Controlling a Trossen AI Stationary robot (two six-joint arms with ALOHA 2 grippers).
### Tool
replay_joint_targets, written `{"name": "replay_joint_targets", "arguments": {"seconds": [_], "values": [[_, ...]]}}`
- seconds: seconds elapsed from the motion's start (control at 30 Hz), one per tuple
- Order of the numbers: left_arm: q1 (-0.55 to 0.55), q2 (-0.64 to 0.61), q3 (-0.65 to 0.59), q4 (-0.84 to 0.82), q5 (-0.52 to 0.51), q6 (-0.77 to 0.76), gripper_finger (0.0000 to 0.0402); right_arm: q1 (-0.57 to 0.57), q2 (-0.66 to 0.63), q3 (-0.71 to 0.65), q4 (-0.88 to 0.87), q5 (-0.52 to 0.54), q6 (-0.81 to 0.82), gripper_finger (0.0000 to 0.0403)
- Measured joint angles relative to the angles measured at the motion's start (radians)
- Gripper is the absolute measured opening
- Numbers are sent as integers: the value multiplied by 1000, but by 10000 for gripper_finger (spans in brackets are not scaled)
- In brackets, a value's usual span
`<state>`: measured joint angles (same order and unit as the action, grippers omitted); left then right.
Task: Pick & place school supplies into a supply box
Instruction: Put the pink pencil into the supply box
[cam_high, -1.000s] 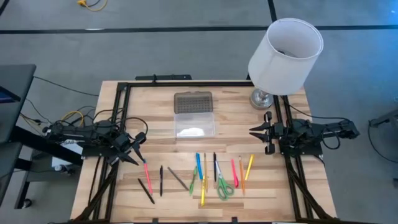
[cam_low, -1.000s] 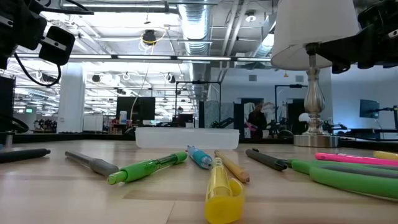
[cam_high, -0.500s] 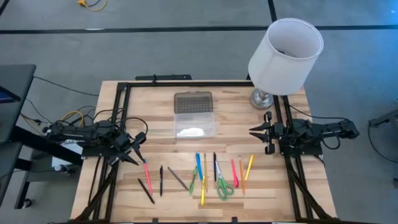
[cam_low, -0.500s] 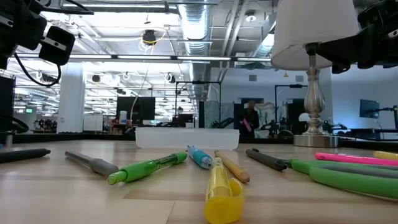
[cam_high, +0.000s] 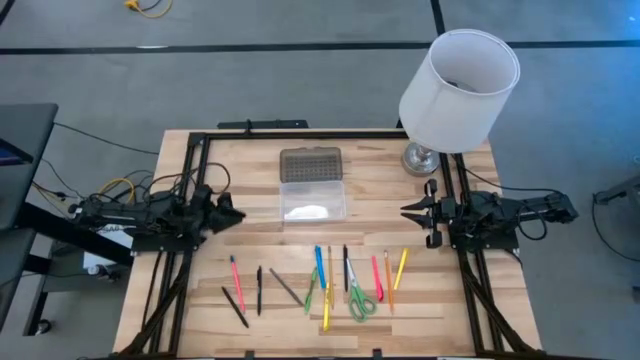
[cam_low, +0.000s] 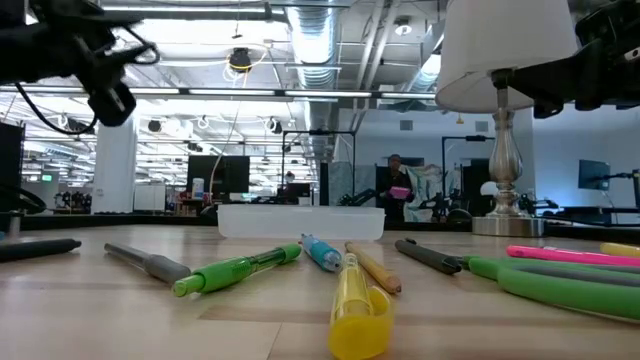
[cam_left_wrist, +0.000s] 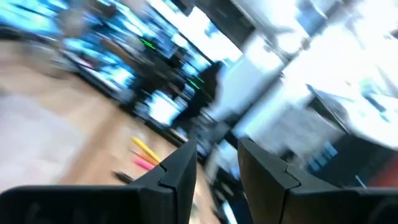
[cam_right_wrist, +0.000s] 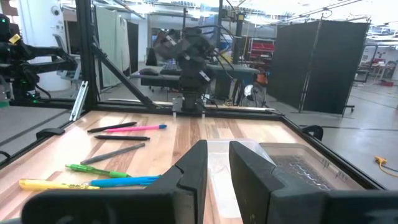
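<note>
The left gripper's two dark fingers (cam_left_wrist: 180, 171) stand apart with nothing between them. The left gripper (cam_high: 234, 213) hangs above the left part of the pale wooden table (cam_high: 250, 160), pointing toward the middle. The right gripper (cam_high: 408, 212) waits over the right edge, facing inward; its fingers (cam_right_wrist: 194, 168) leave a narrow bare gap and grasp nothing. Between the two, toward the back, lies the one supply box (cam_high: 312, 203), a small flat clear plastic case. Its grey dotted lid (cam_high: 310, 163) is folded open behind it, and its long axis runs left to right across the table. The school supplies are spread along the front half of the table, nearly all lengthwise from front to back. From the left there are a pink pen (cam_high: 234, 272), two black pens, one slanted (cam_high: 234, 306) and one straight (cam_high: 259, 290), and a slanted grey pencil (cam_high: 286, 286). A crowded middle bunch has a green marker (cam_high: 311, 291), a blue pen (cam_high: 320, 266), a yellow marker (cam_high: 326, 310) and another black pen (cam_high: 345, 268). One pair of green-handled scissors (cam_high: 361, 300) lies with its handles toward the front. Next come a second pink pen (cam_high: 377, 276), an orange pencil (cam_high: 388, 282) and a yellow one (cam_high: 401, 265), tilted. That makes about a dozen; the bunch overlaps too much for a sure count. A white-shaded lamp (cam_high: 460, 90) stands at the far right corner. A person (cam_low: 393, 195) shows in the room beyond.
</note>
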<state>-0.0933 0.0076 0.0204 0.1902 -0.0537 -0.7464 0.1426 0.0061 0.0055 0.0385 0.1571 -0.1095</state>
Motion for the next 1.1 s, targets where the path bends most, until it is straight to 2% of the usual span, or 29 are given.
{"name": "replay_joint_targets", "arguments": {"seconds": [0.13,0.23,0.33,0.53,0.67,0.8,0.97,1.1], "values": [[0,0,0,8,-86,-3,113,0,0,0,58,1,104,63],[0,0,0,71,-88,35,113,8,0,0,174,-1,321,63],[0,0,1,139,-112,51,113,6,0,0,279,0,466,63],[0,0,2,183,-267,-39,113,6,0,0,434,2,776,63],[0,0,2,161,-327,-67,113,6,0,0,456,7,770,63],[0,0,2,130,-379,-2,113,6,0,0,455,81,757,63],[0,0,2,162,-315,12,113,9,1,1,481,81,817,63],[1,1,2,257,-194,110,113,11,32,25,507,84,715,63]]}}
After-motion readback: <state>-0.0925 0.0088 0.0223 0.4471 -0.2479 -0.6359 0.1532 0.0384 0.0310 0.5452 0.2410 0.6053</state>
